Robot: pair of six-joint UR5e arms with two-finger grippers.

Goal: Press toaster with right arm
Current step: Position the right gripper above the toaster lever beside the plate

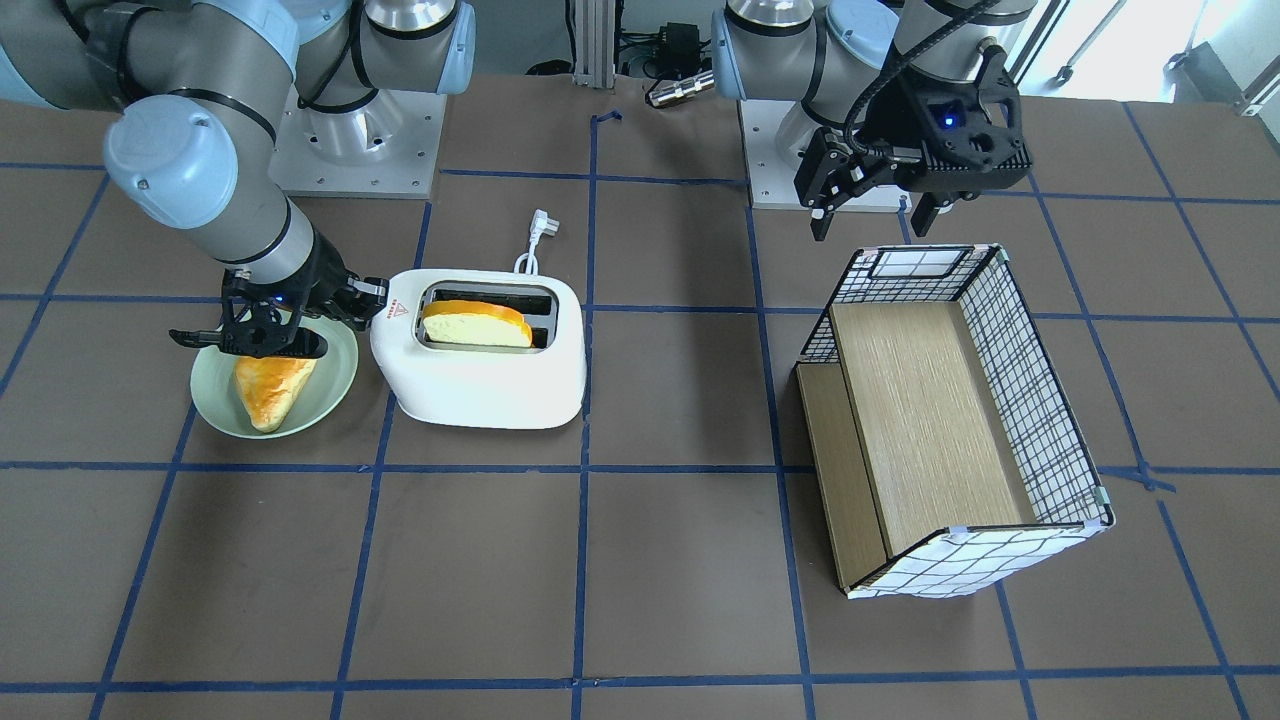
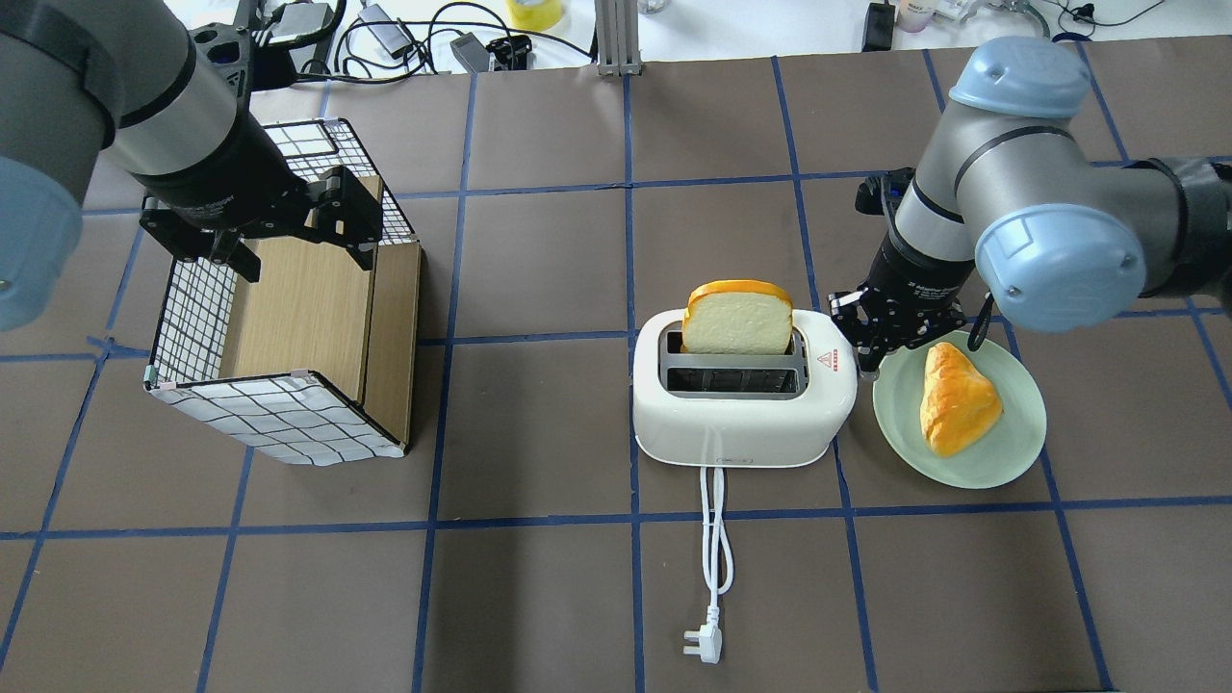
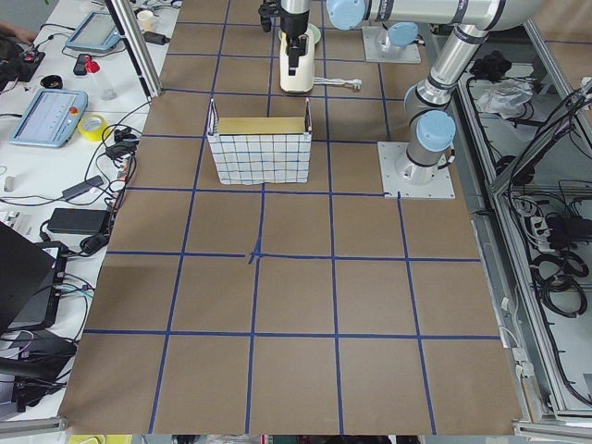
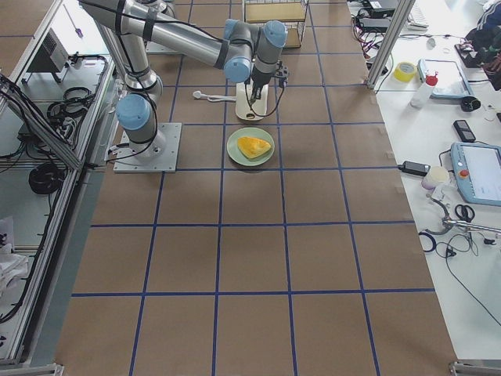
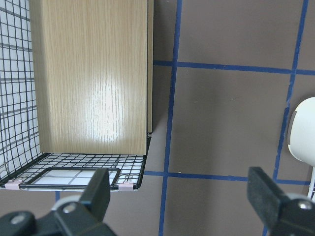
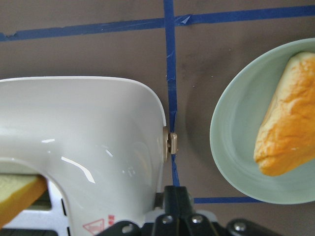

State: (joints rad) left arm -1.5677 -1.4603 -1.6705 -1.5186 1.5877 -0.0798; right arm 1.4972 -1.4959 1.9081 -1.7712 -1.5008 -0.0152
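We find the toaster (image 2: pixel 741 423) standing on the table (image 2: pixel 539 597), somewhat to the robot's right of the middle, its white cord (image 2: pixel 714 539) trailing towards the robot's side and ending in a plug (image 2: pixel 701 645); a bread slice (image 2: pixel 738 320) stands upright in the slot farther from the robot, rising well above the top. The right arm (image 2: pixel 1039 241) reaches down to the toaster's end on the robot's right; the right gripper (image 2: pixel 869 354) hangs there, just beside the red triangle sticker, over the narrow gap between the toaster and a green plate (image 2: pixel 972 467). In the wrist view we see its fingers (image 6: pixel 174 196) pressed together with nothing between them, pointing along the toaster's end wall towards the small beige lever (image 6: pixel 172 142); whether they touch the toaster we cannot tell. The plate sits just beside the toaster and carries a golden wedge of pastry (image 2: pixel 953 399). Well apart, on the robot's left, a wire basket (image 2: pixel 192 318) with a wooden panel inside lies on its side; the left gripper (image 2: pixel 298 245) hovers above one end of it, jaws spread wide and holding nothing.
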